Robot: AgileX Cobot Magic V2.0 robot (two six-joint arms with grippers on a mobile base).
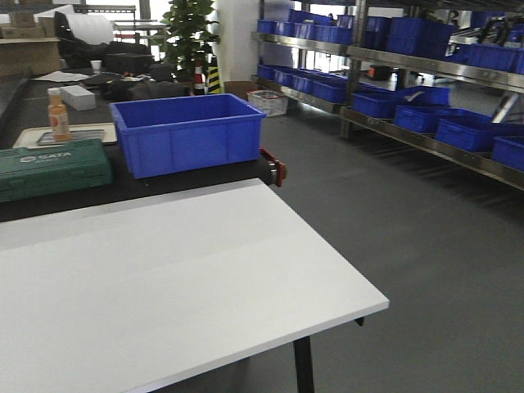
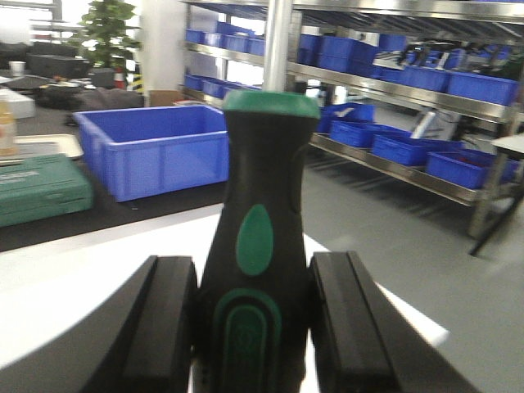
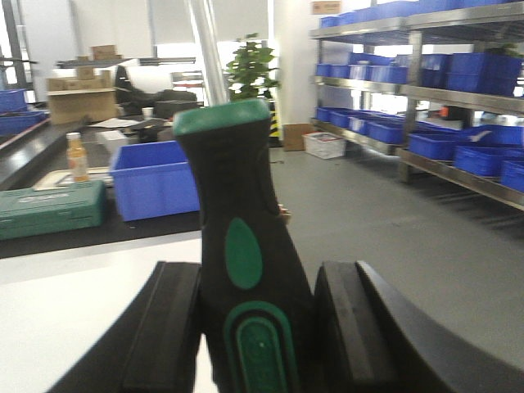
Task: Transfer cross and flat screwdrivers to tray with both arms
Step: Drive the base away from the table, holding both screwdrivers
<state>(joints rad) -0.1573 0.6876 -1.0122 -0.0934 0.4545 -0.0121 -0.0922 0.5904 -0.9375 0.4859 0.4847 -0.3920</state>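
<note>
In the left wrist view a screwdriver (image 2: 262, 164) with a black-and-green handle stands upright between the black pads, its steel shaft (image 2: 277, 41) pointing up. My left gripper (image 2: 252, 274) is shut on the lower part of that handle. The right wrist view shows the same: my right gripper (image 3: 258, 278) is shut on a second, alike screwdriver (image 3: 233, 180), whose shaft (image 3: 205, 49) leans slightly left. Which one is cross and which flat cannot be told, as the tips are out of frame. Both grippers are held level, facing the white table (image 1: 164, 286). A beige tray is in view on the dark bench, and the front view shows neither gripper.
Behind the white table, a dark bench holds a deep blue bin (image 1: 188, 135), a green tool case (image 1: 49, 168) and an orange bottle (image 1: 57, 115) on a beige tray (image 1: 98, 131). Metal shelving with blue bins (image 1: 426, 106) lines the right. The table's right edge (image 1: 327, 246) drops to the floor.
</note>
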